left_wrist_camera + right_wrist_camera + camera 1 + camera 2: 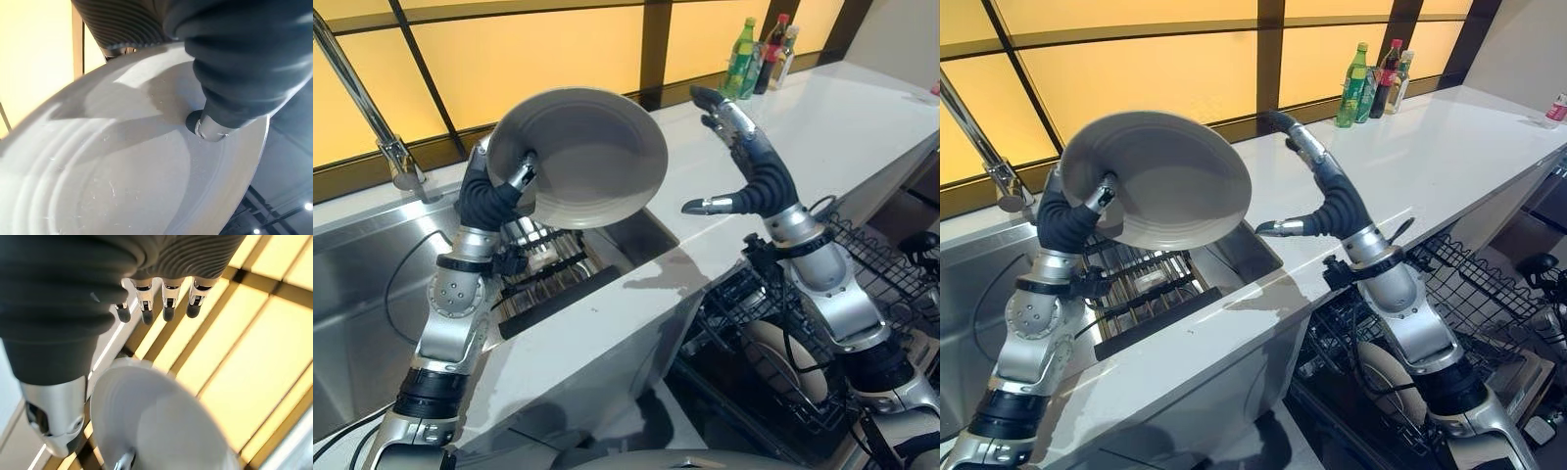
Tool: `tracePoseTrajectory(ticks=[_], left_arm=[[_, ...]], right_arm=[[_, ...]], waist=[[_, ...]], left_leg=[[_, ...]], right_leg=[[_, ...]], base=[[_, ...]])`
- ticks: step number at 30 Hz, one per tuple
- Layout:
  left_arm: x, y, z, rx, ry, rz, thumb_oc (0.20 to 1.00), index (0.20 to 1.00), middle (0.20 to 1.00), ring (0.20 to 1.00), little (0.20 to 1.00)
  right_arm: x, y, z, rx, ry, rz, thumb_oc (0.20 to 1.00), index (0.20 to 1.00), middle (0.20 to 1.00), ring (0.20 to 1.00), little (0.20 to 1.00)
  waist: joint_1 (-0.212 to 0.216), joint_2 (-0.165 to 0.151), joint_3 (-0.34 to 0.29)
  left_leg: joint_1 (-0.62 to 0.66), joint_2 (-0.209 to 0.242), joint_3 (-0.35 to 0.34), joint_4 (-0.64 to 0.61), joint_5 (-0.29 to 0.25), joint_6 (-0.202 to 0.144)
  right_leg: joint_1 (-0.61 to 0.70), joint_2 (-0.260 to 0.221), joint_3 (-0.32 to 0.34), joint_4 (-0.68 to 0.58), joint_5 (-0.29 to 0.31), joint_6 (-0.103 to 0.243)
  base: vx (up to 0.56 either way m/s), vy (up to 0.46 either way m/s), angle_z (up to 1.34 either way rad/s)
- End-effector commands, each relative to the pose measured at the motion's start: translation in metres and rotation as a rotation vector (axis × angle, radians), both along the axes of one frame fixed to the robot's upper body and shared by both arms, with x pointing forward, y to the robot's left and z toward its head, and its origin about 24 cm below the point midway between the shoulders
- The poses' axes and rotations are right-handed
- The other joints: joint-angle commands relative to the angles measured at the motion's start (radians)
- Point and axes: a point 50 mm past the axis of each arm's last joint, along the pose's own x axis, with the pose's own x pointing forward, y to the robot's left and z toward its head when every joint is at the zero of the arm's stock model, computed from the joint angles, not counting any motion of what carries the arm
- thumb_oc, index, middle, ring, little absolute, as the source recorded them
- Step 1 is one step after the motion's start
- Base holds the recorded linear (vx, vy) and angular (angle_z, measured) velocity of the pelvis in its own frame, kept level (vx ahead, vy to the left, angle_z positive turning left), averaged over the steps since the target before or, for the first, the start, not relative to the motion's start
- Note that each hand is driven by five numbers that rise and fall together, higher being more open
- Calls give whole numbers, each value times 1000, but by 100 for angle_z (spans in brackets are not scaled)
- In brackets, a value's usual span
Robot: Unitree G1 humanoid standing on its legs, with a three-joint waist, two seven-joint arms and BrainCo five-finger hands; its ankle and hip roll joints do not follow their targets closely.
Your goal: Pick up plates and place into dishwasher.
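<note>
Dishwasher rack (773, 352): nearest, low at the right, a plate (1381, 377) standing in its wires.
Left hand (504, 186): thumb and fingers pinch the rim of a grey plate (582, 157), held tilted above the sink (372, 264).
Right hand (744, 157): fingers straight and spread, holding nothing, raised just beside the grey plate.
Bottles (759, 59): far on the counter (842, 117).

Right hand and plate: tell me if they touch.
Apart. The left eye view shows the open right hand raised beside the plate, counter visible between them; the left hand alone grips the plate.
</note>
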Motion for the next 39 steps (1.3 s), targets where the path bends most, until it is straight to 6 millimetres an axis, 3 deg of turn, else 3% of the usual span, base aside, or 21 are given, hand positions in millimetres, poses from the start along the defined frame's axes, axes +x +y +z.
tracePoseTrajectory(ticks=[1,10,21,22,23,29,39], left_arm=[[1,-19,28,-34,-117,-127,200,200,200,200,200],[-8,-41,41,35,-203,-273,200,200,200,200,200],[-5,-52,38,83,-168,-332,200,200,200,200,200],[-5,-53,37,83,-167,-340,200,200,200,200,200],[-5,-53,37,83,-166,-345,200,200,200,200,200],[-4,-55,36,76,-152,-355,200,200,200,200,200],[-2,-56,29,58,-114,-351,200,200,200,200,200]], right_arm=[[1,12,19,45,-45,66,1000,1000,1000,1000,1000],[14,21,9,131,84,43,1000,1000,1000,1000,1000],[17,30,6,130,137,100,1000,1000,1000,1000,1000],[16,32,6,116,149,128,652,652,652,652,652],[15,34,5,97,154,156,200,200,200,200,200],[8,40,10,68,159,325,200,200,200,200,200],[7,38,8,108,154,305,200,200,200,200,200]], waist=[[18,17,-73],[30,22,-75],[35,21,-75],[35,19,-75],[36,19,-75],[36,10,-75],[31,12,-71]], left_leg=[[-56,1,6,32,-26,27],[-61,-13,-9,40,-31,36],[-58,-24,-19,45,-35,46],[-58,-25,-20,45,-35,46],[-58,-25,-20,45,-35,46],[-54,-24,-18,41,-33,48],[-53,-24,-10,33,-30,52]], right_leg=[[-47,0,-12,186,-148,-10],[-51,-8,-26,207,-158,-8],[-47,-16,-34,217,-160,-5],[-48,-17,-34,218,-160,-4],[-48,-17,-34,219,-160,-4],[-42,-16,-34,214,-159,-7],[-42,-14,-29,206,-154,-6]], base=[[-1,8,7],[6,10,9],[2,5,3],[0,0,0],[0,0,0],[0,0,0],[0,0,0]])
